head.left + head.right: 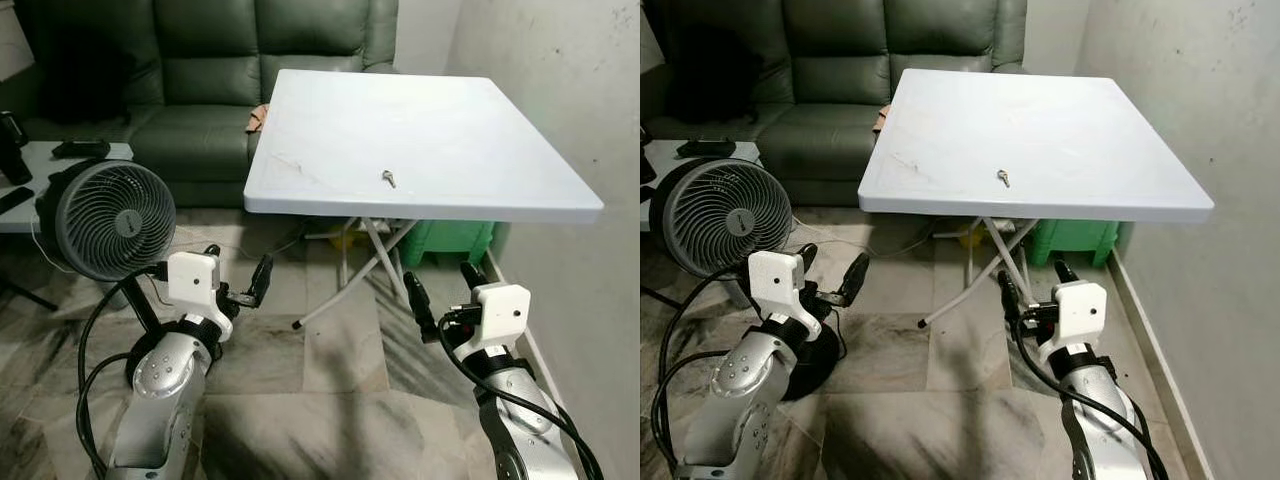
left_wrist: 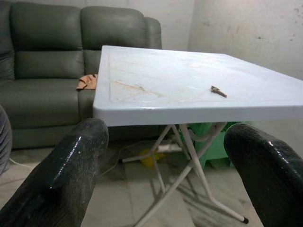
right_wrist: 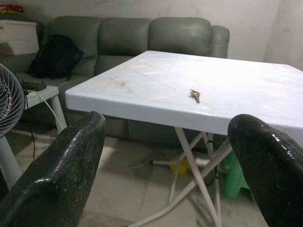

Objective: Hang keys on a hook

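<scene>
A small bunch of keys (image 1: pixel 388 179) lies near the front edge of the white folding table (image 1: pixel 420 208). Both arms are raised in front of me, below the table's front edge and short of it. My left gripper (image 1: pixel 240 268) is open and empty, off the table's left front corner. My right gripper (image 1: pixel 445 292) is open and empty too, under the table's right front part. Between the black fingers (image 3: pixel 61 170) in the right wrist view, the keys (image 3: pixel 194 95) sit ahead on the tabletop. The left wrist view has the keys (image 2: pixel 218 91) further off to one side.
A grey floor fan (image 1: pixel 115 220) stands close to my left arm, with cables on the tiled floor. A green sofa (image 1: pixel 200 60) runs behind the table, and a green plastic stool (image 1: pixel 450 240) sits under it. A wall (image 1: pixel 580 100) closes the right side. A low side table (image 1: pixel 40 160) stands at far left.
</scene>
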`<state>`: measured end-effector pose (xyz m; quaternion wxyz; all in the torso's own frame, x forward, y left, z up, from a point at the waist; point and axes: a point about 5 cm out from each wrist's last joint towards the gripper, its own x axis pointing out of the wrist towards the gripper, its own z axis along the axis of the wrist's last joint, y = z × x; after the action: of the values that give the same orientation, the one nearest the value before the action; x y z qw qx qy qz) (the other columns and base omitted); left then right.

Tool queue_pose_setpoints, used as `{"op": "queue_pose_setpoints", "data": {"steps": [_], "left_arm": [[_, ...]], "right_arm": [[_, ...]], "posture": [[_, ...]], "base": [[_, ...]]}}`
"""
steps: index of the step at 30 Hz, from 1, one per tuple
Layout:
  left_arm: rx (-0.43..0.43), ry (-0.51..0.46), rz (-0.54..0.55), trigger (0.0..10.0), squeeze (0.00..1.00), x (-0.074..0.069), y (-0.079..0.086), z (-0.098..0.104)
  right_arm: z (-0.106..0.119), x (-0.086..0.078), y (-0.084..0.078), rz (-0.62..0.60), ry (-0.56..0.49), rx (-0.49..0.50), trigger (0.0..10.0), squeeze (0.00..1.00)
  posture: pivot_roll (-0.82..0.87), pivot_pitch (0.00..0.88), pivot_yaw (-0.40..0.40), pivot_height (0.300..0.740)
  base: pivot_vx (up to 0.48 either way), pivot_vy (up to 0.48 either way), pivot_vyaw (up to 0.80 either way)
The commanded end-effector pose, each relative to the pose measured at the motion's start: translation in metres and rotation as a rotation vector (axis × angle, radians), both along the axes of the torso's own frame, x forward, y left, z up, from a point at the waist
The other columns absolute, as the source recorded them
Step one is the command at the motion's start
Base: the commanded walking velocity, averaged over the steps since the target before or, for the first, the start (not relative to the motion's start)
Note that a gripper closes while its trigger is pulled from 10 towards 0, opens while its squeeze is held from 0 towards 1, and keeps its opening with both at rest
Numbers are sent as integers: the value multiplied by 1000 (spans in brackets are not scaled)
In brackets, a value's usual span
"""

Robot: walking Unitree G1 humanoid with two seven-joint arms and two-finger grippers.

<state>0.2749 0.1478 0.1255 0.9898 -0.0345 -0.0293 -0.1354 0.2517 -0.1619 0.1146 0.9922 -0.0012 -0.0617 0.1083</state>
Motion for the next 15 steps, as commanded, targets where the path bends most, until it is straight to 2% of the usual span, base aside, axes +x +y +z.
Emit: {"op": "queue_pose_setpoints", "data": {"steps": [1,5,15], "left_arm": [[10,-9,-2,10000,0,2,0,3],[10,-8,-5,10000,0,1,0,3],[11,-6,-8,10000,0,0,0,3]], "right_arm": [[5,1,2,14,-17,3,10000,0],[5,0,3,15,-17,4,10000,0],[4,-1,4,17,-11,8,10000,0]], "posture": [[-36,0,7,740],[-33,0,6,740],[-31,0,8,740]], "base": [[281,0,0],[277,0,0],[388,0,0]]}}
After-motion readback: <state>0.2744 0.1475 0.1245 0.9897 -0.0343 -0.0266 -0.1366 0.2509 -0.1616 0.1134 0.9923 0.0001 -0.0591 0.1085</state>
